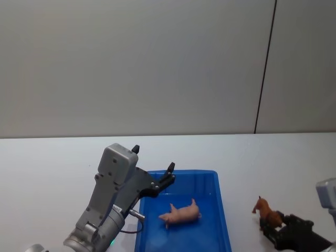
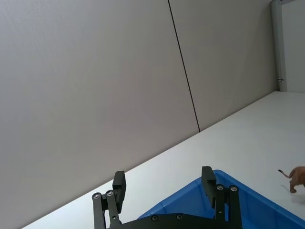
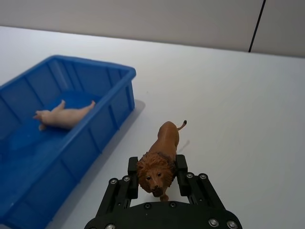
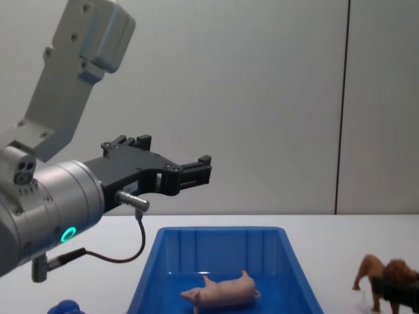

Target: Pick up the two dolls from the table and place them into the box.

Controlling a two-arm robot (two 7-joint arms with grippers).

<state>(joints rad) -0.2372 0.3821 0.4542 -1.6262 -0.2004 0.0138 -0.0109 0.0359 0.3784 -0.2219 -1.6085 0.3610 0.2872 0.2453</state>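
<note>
Right wrist view, A asks: condition of the right gripper (image 3: 158, 168)?

B answers: closed on the lion (image 3: 162, 155); one finger on each side of the head, both pressed against the darker mane; the gap between the fingers is no wider than the mane; the lion stands upright on the table (image 3: 228, 90), face toward the wrist, tail away from it.

A asks: position of that gripper relative to the box (image 3: 97, 136)?

B answers: to the robot's right of the box, near its right long wall but apart from it; the head view places gripper and lion at the near right of the table.

A asks: condition of the left gripper (image 1: 153, 159)?

B answers: fingers spread wide; nothing between them and nothing touched; raised clear of the table, with the fingertips over the far left corner of the box; in the chest view it sits well above the rim.

A asks: contents of the box?

B answers: the pig (image 1: 181, 214); lying on its side on the box floor, about mid-length, snout toward the robot's left; in the chest view, a small blue toy (image 4: 65, 306) lies on the table to the left of the box, at the near edge.
</note>
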